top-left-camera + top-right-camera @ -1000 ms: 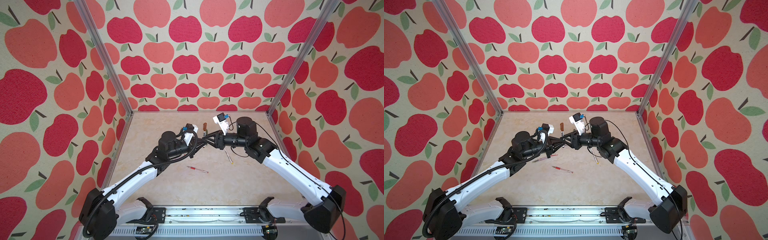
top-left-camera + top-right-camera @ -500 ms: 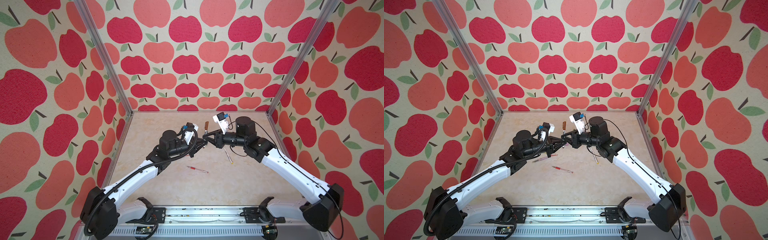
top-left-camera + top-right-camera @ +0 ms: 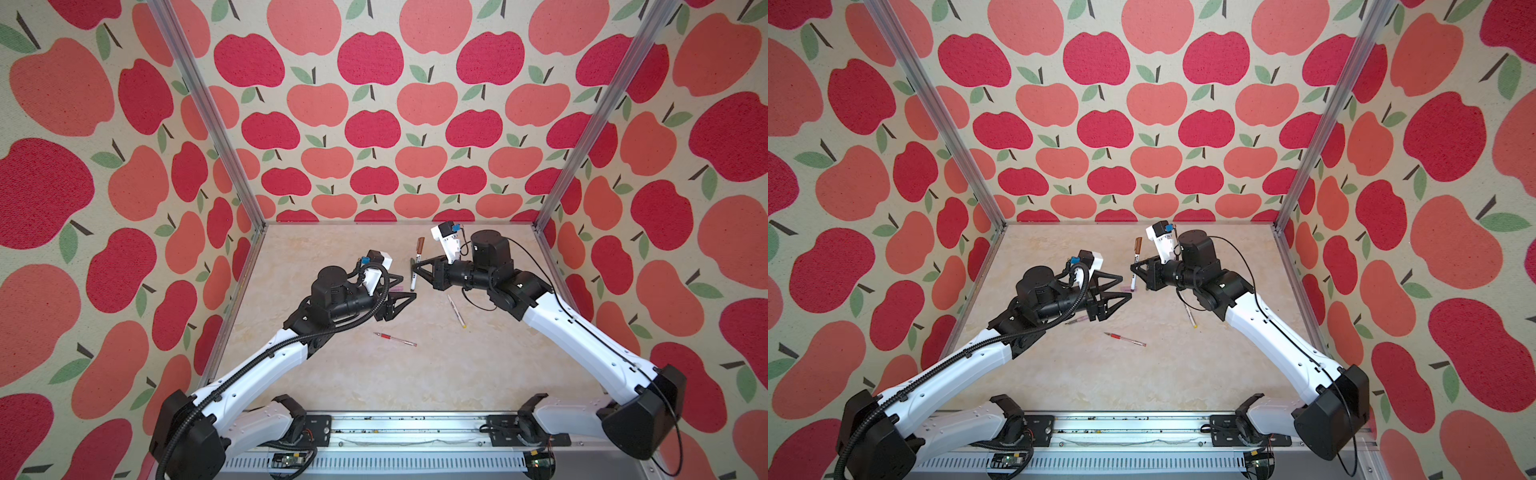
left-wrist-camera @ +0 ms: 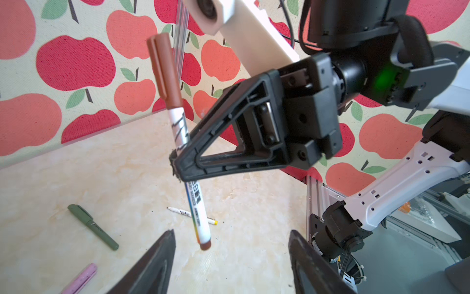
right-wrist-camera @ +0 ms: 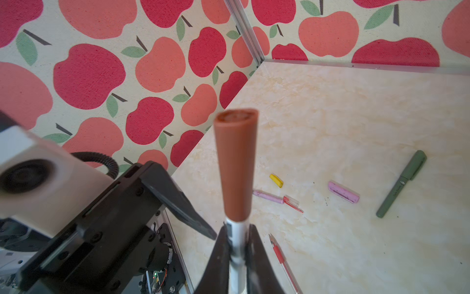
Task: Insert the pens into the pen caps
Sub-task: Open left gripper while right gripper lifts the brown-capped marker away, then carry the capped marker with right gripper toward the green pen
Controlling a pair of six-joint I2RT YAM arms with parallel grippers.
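My right gripper (image 5: 236, 229) is shut on the white-and-brown pen (image 3: 415, 276), which it holds upright above the table. The brown cap (image 5: 235, 165) sits on the pen's upper end. My left gripper (image 4: 232, 231) stands open just to the left of and below the pen, with nothing between its fingers. In both top views the two grippers (image 3: 1126, 286) (image 3: 1132, 269) face each other near the table's middle. On the table lie a red pen (image 3: 395, 339), a white-and-yellow pen (image 3: 456, 311), a pink pen (image 5: 269, 196) and a dark green pen (image 5: 400, 183).
A yellow cap (image 5: 276, 180), a lilac cap (image 5: 343, 192) and a red cap (image 5: 292, 202) lie loose on the marble-look table (image 3: 374, 382). Apple-patterned walls with aluminium posts (image 3: 557, 195) close in the left, back and right sides.
My left gripper has opened and drawn back from the pen's white body, toward the left and front. The right gripper has closed further on the pen and stays about where it was.
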